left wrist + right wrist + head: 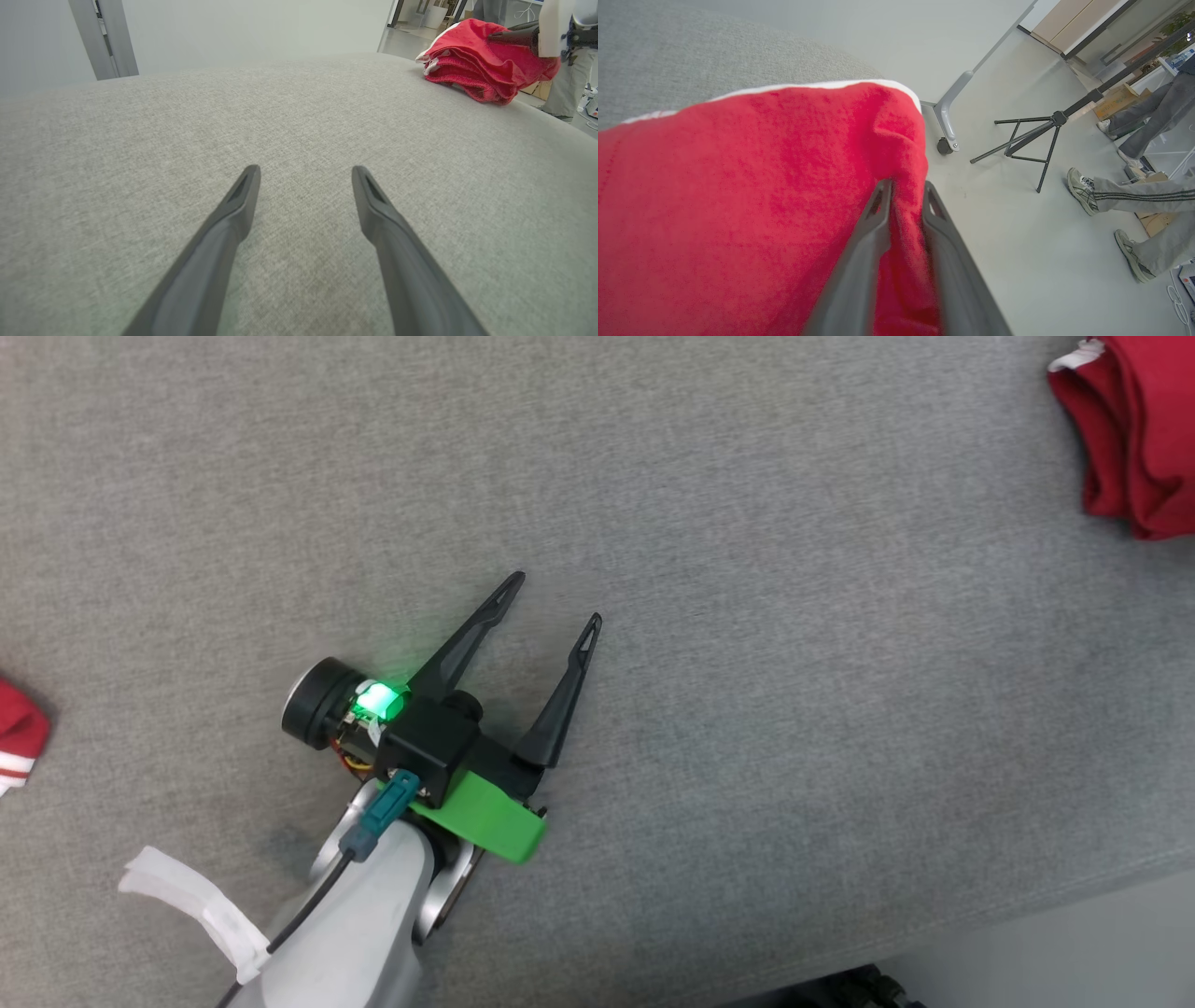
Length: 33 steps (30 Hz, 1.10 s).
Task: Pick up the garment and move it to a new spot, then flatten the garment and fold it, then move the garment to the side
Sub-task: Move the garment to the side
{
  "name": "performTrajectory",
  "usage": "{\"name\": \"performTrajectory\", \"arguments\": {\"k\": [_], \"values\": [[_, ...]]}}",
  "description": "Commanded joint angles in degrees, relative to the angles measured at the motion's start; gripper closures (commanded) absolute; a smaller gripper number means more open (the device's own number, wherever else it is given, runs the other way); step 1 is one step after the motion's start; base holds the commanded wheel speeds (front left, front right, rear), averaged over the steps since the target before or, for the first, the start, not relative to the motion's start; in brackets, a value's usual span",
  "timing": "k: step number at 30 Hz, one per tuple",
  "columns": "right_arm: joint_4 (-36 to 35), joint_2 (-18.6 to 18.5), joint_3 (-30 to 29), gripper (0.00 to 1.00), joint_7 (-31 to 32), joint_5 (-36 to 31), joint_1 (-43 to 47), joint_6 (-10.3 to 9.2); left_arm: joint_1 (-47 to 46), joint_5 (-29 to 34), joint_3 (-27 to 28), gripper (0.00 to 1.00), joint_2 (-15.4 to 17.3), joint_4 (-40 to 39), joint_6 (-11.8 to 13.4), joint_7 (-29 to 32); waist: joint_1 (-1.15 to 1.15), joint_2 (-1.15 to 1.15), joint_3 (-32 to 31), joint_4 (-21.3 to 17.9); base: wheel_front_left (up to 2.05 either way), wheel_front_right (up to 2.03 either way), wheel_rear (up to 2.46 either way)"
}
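Item: red garment (1134,439) with white trim, folded into a bundle, lying at the far right edge of the grey cloth-covered desk (747,709)
Right pincer (906,185): grasping a fold of the garment, its two fingers standing narrowly apart with red cloth filling the gap
Left pincer (553,600): released, fingers spread wide, hovering over bare desk, well apart from the garment
Stage, as judged: the fold is looking done; the move to the side is appearing near its end
Hazard one: the bundle is sitting close to the desk's edge, with the floor (1017,261) showing just beyond; letting go here may leave it sliding off
Hazard two: cloth may be catching on the slotted fingertips, so a withdrawal could drag the top layer and undo the fold
Surroundings: a second red piece with white stripes (14,737) is lying at the desk's left edge; a castored desk leg (948,121) is standing below
Obstruction: a tripod (1036,135) and a person's shoes (1083,191) are standing on the floor, in the way of any wide outward swing of the right arm
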Motion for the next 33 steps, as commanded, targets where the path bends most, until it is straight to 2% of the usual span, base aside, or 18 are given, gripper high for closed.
{"name": "performTrajectory", "arguments": {"k": [1, 7, 11, 15, 19, 27, 33], "values": [[-0.54, -0.20, -2.04, 0.00, -0.25, -0.90, -0.74, -0.09, -1.08, 0.01, 0.72, 0.00, 0.36, 0.23, -0.14, -0.02, 0.00, 0.00, 1.37, 1.53, 0.00, 0.00, 0.00], [-4.72, 2.40, -8.95, 0.00, -2.47, -4.50, -0.31, -0.09, 0.16, 0.00, 1.75, 0.00, -0.31, 0.43, -0.14, 0.01, 0.00, 0.00, -0.86, 1.81, 0.00, 0.00, 0.00], [-12.59, 7.31, -8.91, 0.00, -2.88, -3.54, 0.67, -0.09, 1.39, 0.27, 3.15, 0.00, -1.05, 0.58, -0.14, 0.00, 0.00, 0.00, -3.26, 1.75, 0.00, 0.00, 0.00], [-22.38, 12.13, -5.02, 0.00, -2.91, 0.34, 3.96, -0.09, 2.53, 0.64, 4.98, 0.00, -1.74, 1.03, -0.14, 0.00, 0.00, 0.00, -5.91, 1.84, 0.00, 0.00, 0.00], [-29.08, 15.44, 0.37, 0.00, -2.92, 4.83, 8.05, -0.09, 3.76, 1.02, 7.15, 0.00, -2.39, 1.53, -0.14, -0.01, 0.00, 0.00, -8.80, 2.33, 0.00, 0.00, 0.00], [-34.66, 19.28, 8.72, 0.00, -2.92, 12.20, 16.51, -0.09, 6.59, 1.88, 12.80, 0.00, -3.96, 2.46, -0.14, -0.02, 0.00, 0.00, -14.37, 4.66, 0.00, 0.00, 0.00], [-35.97, 21.50, 11.13, 0.00, -2.92, 14.45, 24.12, -0.09, 9.25, 2.47, 17.05, 0.00, -4.88, 3.50, -0.14, -0.01, 0.00, 0.00, -17.87, 6.62, 0.00, 0.00, 0.00]]}}
